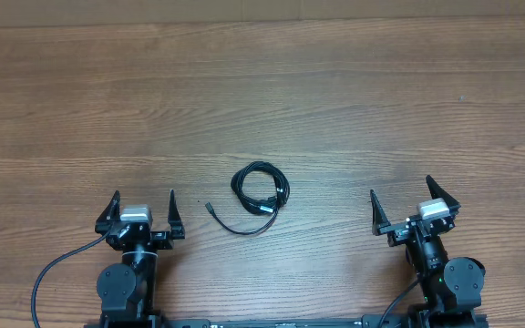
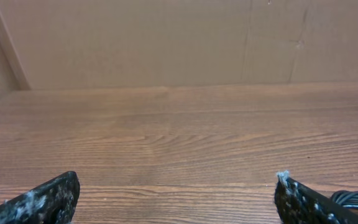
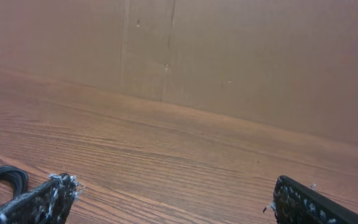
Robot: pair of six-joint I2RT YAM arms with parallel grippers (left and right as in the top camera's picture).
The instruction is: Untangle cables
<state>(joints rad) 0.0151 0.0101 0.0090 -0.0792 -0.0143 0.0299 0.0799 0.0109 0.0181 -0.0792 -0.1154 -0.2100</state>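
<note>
lying coiled between left end effector (image 1: 144, 197) and right end effector (image 1: 400, 188), both released: cables (image 1: 279, 189)

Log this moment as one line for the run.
cables: coiled bundle between arms, untouched | left gripper: open, empty | right gripper: open, empty
</note>
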